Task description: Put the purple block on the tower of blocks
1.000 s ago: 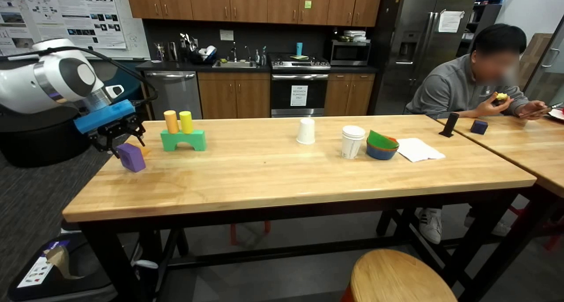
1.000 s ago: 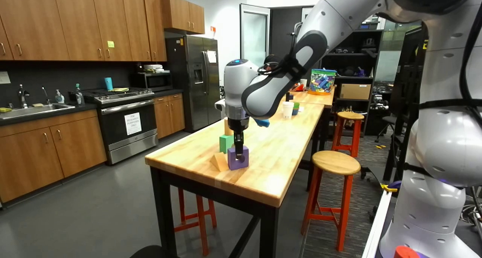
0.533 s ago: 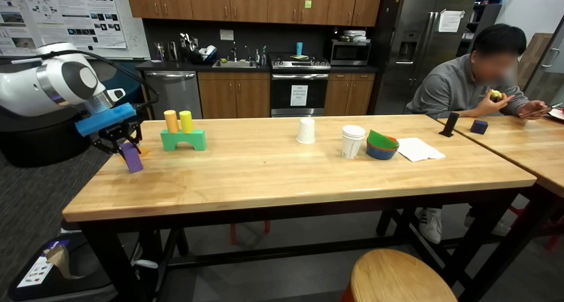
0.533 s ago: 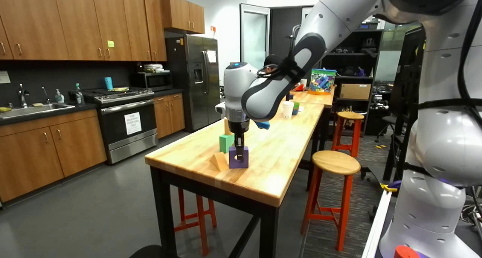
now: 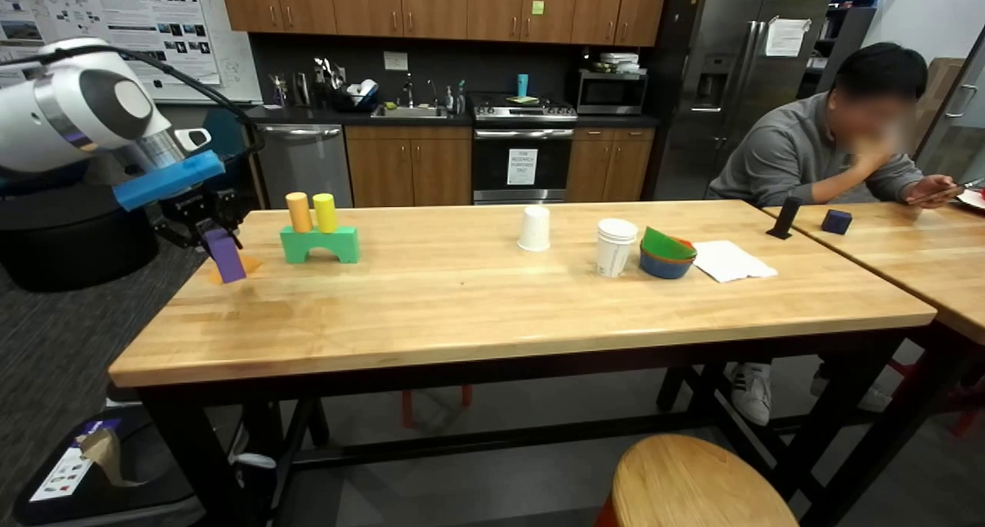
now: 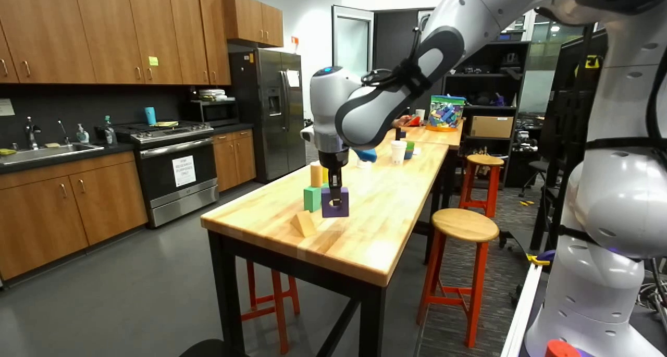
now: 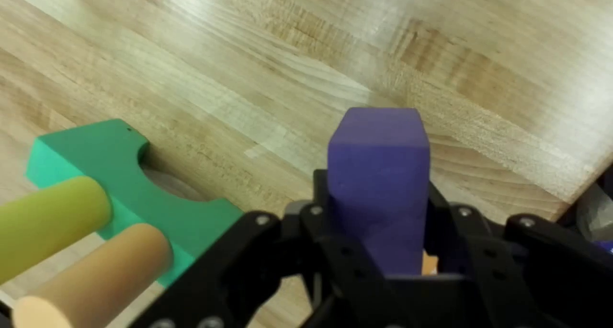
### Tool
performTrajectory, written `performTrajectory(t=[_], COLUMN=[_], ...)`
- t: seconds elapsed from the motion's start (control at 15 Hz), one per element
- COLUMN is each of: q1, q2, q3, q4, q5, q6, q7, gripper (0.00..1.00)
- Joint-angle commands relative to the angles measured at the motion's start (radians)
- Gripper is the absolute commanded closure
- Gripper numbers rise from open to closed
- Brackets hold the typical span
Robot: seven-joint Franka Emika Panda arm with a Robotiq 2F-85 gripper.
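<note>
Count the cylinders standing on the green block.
2: the orange cylinder and the yellow cylinder, side by side on top of the green block. None appears hidden.

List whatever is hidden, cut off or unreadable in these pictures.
Yellow cylinder: top cut off by the wrist view's left edge.
Orange wedge: mostly hidden behind the purple block and gripper, wrist view.
Seated person: face blurred in an exterior view.
Poster: print too small, exterior view.
</note>
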Motion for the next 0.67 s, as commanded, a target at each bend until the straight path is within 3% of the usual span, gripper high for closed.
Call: performTrajectory(t=[0.0, 0.27, 0.6], q1=[0.007, 0.025, 0.065], q2=[-0.122, -0.165, -0.128], q3=[0.01, 0.03, 0.046], q4=[0.006, 0.014, 0.021], q5=[-0.008, -0.011, -0.01], q6=[-0.105, -0.075, 0.025], q7=[0.042, 0.003, -0.149], gripper=[0.83, 0.83, 0.83])
